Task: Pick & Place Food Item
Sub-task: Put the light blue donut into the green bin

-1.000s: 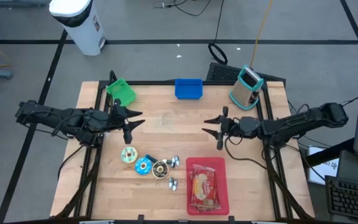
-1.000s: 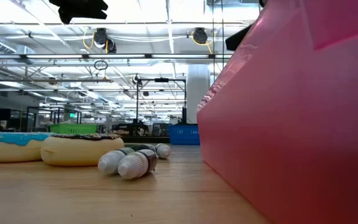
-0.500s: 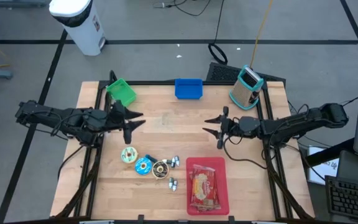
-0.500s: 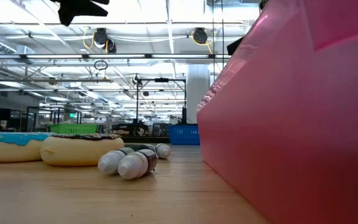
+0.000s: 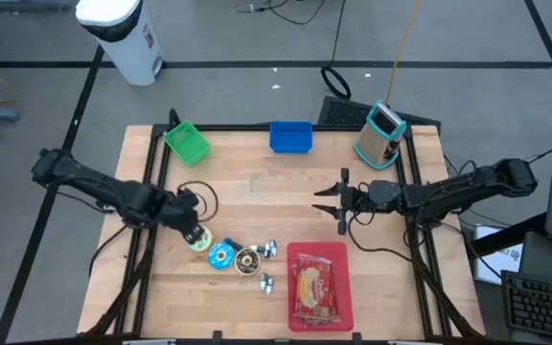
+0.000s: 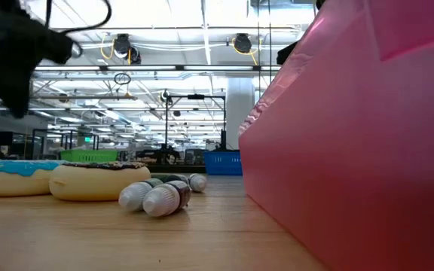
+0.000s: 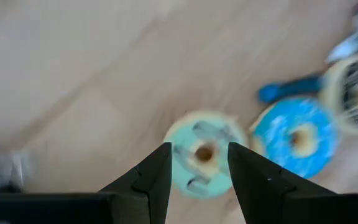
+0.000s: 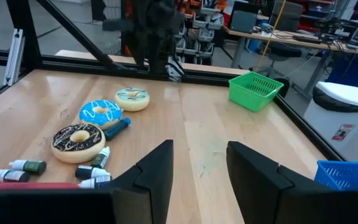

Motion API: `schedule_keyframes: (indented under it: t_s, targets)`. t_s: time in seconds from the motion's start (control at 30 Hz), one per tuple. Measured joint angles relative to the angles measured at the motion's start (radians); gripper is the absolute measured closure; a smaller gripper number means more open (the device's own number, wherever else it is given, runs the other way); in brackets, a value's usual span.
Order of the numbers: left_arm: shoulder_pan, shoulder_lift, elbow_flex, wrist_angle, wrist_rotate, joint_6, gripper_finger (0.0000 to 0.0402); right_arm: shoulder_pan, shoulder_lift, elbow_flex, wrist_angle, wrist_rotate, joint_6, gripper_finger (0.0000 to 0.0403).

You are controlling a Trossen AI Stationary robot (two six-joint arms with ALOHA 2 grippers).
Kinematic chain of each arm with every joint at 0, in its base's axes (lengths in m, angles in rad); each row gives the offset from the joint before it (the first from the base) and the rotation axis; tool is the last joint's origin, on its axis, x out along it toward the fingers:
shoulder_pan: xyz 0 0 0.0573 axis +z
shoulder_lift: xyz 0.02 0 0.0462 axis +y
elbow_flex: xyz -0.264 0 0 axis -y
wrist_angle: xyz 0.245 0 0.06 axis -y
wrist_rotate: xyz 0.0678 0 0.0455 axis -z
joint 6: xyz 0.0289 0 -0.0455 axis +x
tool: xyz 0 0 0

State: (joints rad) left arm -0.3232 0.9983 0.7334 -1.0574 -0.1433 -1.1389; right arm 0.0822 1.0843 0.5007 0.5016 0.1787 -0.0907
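- Lower left of the high view: left gripper (image 5: pixel 193 233) above pale green donut (image 5: pixel 198 240), fingers parted, holding nothing.
- Right gripper (image 5: pixel 338 202): centre-right, parted, empty.
- Risk: blue donut (image 5: pixel 222 255) lies just beside; a finger may nudge it.

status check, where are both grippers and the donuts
Left gripper open, above pale green donut. Right gripper open, waiting mid-table. Blue donut alongside, nothing blocking.

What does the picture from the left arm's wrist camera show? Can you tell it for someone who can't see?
The left gripper hangs open, fingers pointing down at a pale green-frosted donut lying on the wooden table. Beside that donut lies a blue-frosted donut, with a blue marker next to it.
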Motion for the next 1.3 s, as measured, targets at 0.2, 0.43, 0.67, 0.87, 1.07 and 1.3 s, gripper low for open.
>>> schedule_keyframes:
  t_s: [0.2, 0.43, 0.67, 0.87, 1.07, 1.3]
  targets:
    - [-0.007, 0.107, -0.050, 0.029, 0.047, -0.042, 0.0243, 0.000, 0.000, 0.000, -0.006, 0.000, 0.004, 0.0267]
    - [-0.007, 0.163, -0.117, 0.177, 0.114, -0.006, 0.0243, 0.000, 0.000, 0.000, -0.005, 0.000, 0.018, 0.0268]
    - [-0.007, 0.173, -0.184, 0.260, 0.116, -0.034, 0.0243, 0.000, 0.000, 0.000, -0.005, -0.001, 0.019, 0.0269]
    - [-0.007, 0.173, -0.197, 0.252, 0.116, -0.067, 0.0243, 0.000, 0.000, 0.000, -0.005, -0.001, 0.019, 0.0269]
    - [0.006, 0.165, -0.175, 0.242, 0.196, -0.034, 0.0243, 0.000, 0.000, 0.000, -0.005, 0.000, 0.019, 0.0272]
    - [0.008, 0.124, -0.147, 0.202, 0.195, -0.036, 0.0243, 0.000, 0.000, 0.000, -0.005, -0.001, 0.019, 0.0273]
